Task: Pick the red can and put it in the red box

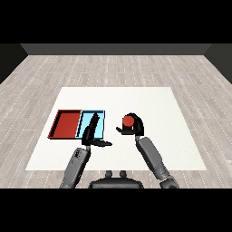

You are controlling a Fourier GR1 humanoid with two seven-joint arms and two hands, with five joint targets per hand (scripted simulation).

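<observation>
The red can (128, 121) shows its round red top right of the table's middle, with my right hand (134, 129) curled round it, fingers arching over its far side and thumb on the near left. The red tray (66, 124) lies at the left of the table, and nothing lies in it. My left hand (90, 132) reaches over the near edge of the light blue tray (100, 122), fingers straight and pointing away, thumb stuck out to the right, holding nothing.
The light blue tray sits directly right of the red tray, between the red tray and the can. The white table (172, 136) stretches wide to the right and behind the trays. Beyond it is a grey plank floor.
</observation>
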